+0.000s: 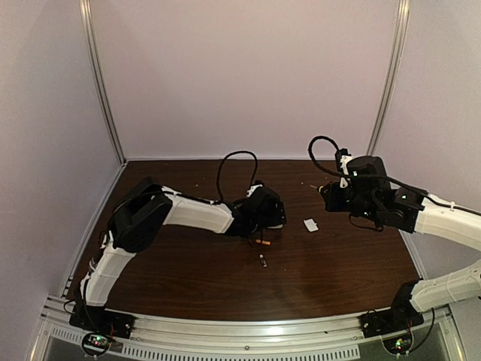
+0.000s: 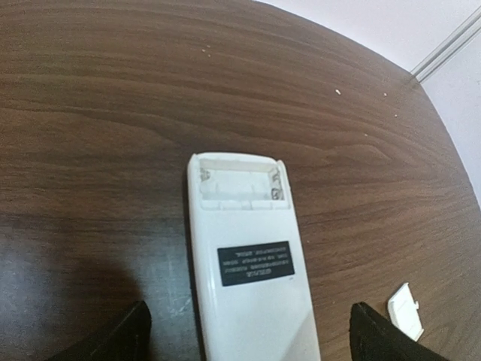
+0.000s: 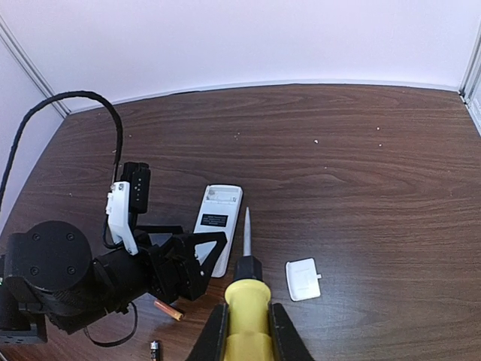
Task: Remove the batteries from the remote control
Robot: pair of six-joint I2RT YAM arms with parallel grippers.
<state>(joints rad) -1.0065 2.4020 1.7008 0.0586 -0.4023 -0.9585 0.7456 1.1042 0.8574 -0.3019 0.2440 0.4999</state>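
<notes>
Find the remote control (image 2: 252, 263) flat on the dark wood desk (image 2: 90, 113), back side up, black label (image 2: 255, 263) across its middle. Note the battery bay (image 2: 239, 184) uncovered at the end away from the left arm, white interior showing. Record the left gripper (image 2: 252, 335) wide open over the remote control's other end, one black finger (image 2: 124, 335) on each side, neither touching the white casing. Count two batteries off the remote control, both loose on the desk on its side toward the arm bases. Place the orange-copper battery (image 3: 168, 309) close by the left gripper and the dark battery (image 3: 155, 348) a little farther from the remote control, apart from the first. Mark a small white cover piece (image 3: 302, 279) lying flat to the right of the remote control, clear of it. See the right gripper (image 3: 246, 335) clamped on the yellow handle of a screwdriver (image 3: 246, 293), shaft aimed toward the remote control. From the top view, put that gripper raised and well to the right of the remote control, beyond the cover piece. Cannot tell from the wrist view how high the screwdriver tip sits above the desk.
</notes>
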